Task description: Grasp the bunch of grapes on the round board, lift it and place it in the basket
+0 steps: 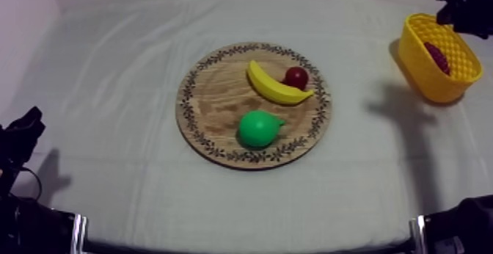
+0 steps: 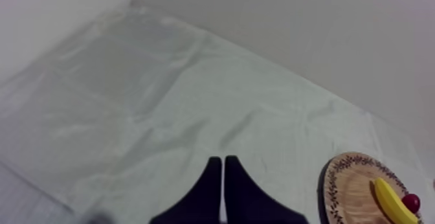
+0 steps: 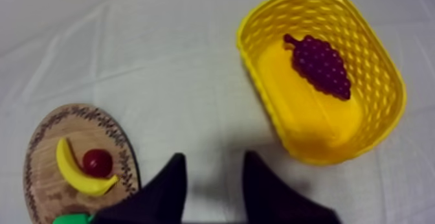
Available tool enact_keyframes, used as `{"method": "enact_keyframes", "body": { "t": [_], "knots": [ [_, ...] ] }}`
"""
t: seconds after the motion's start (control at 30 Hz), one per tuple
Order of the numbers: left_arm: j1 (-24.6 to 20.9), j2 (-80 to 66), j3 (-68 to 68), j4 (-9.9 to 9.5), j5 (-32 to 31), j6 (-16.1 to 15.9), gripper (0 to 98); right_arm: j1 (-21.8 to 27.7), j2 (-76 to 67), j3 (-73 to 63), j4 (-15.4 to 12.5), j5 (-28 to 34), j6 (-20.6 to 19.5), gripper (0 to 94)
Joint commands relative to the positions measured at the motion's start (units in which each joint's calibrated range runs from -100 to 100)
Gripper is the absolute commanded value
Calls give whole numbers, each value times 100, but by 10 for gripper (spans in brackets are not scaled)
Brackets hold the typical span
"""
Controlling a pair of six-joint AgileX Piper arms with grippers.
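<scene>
The bunch of grapes [image 3: 320,66] lies in the yellow basket [image 3: 304,107], while banana [image 1: 273,86], pear [image 1: 258,128] and small red fruit [image 1: 296,76] sit on the wooden board [image 1: 220,103]; the right tool [image 3: 212,156] stands apart and empty, the left tool [image 2: 223,160] pressed together.

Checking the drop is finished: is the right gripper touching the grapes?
Apart. In the right wrist view the right gripper, fingers open, is over bare cloth outside the basket, while the grapes lie inside it.
</scene>
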Motion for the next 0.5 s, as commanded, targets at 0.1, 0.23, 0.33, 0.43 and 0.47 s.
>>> {"method": "enact_keyframes", "body": {
  "t": [0.1, 0.23, 0.33, 0.43, 0.47],
  "knots": [
    [-3, 5, 0, 1, -1, -2, 1, -61, -1787, 866, -61, -291, 97, 92],
    [-3, 5, 0, 1, -1, 0, 1, -275, -2581, 1808, 38, -716, 71, 60],
    [-3, 5, 0, 1, -1, 1, 1, -480, -3242, 2683, 143, -1094, 26, 39],
    [-3, 5, 0, 1, -1, 1, 1, -601, -3865, 3516, 179, -1408, 41, 22],
    [-3, 5, 0, 1, -1, 1, 1, -621, -4066, 3766, 168, -1497, 62, 17]
  ]
}}
